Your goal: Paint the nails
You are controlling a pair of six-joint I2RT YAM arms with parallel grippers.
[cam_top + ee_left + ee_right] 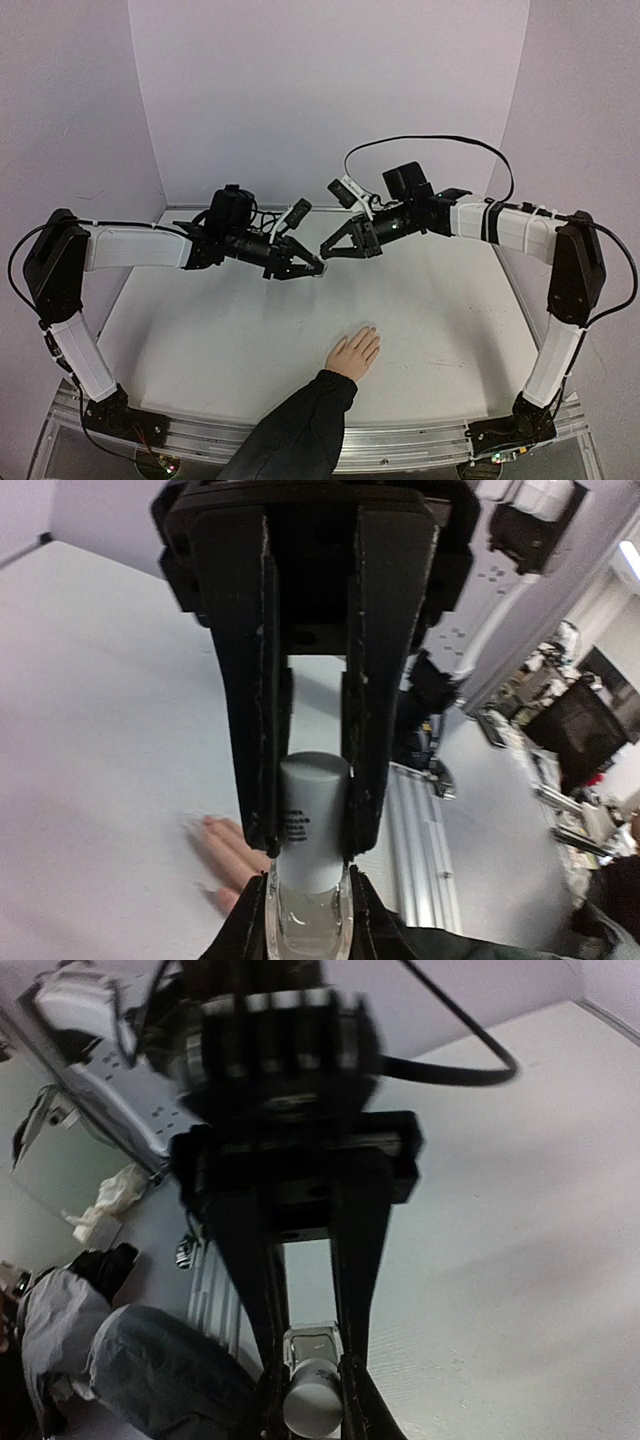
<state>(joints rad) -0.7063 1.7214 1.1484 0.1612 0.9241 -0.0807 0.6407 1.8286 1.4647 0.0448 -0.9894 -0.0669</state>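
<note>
Nearest, at the near edge of the worktop (220, 330), a hand (352, 354) in a dark sleeve (300, 425) lay flat, its nails (369, 334) pointing to the far side. Above the middle, both claws gripped one small bottle (308, 917): the left claw (310, 845) was closed on its clear part, the right claw (311, 1360) on the white cap.

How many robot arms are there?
2. The left arm reaches in from the left, the right arm from the right. They meet in the middle, both gripping one small bottle. None looks hidden.
</note>
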